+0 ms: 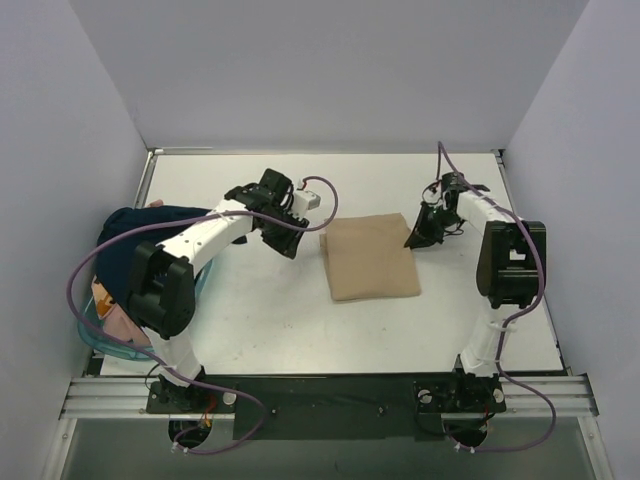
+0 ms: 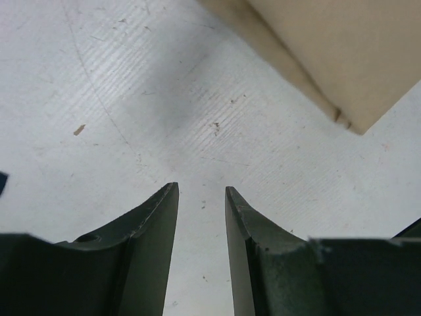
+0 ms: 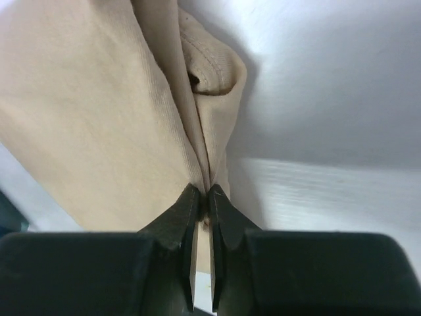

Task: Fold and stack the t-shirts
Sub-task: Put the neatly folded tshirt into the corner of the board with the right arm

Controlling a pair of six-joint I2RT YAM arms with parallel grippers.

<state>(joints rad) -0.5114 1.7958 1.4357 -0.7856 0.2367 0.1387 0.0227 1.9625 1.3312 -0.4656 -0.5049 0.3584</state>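
A white tabletop (image 1: pixel 250 330) is sitting between pale lilac walls. One folded tan cloth t-shirt (image 1: pixel 370 258) is lying mid-desk. The right gripper (image 1: pixel 418 240) is pinching its right edge, and the left gripper (image 1: pixel 290 240) is hovering open beside its left edge. I'd say this fold is finishing. Next, someone needs to fetch the one dark navy t-shirt (image 1: pixel 130 245) heaped on the teal round basket (image 1: pixel 95 340) at the left edge.

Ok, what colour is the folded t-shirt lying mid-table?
The t-shirt is plain tan, with no pattern; the top external view shows it best.
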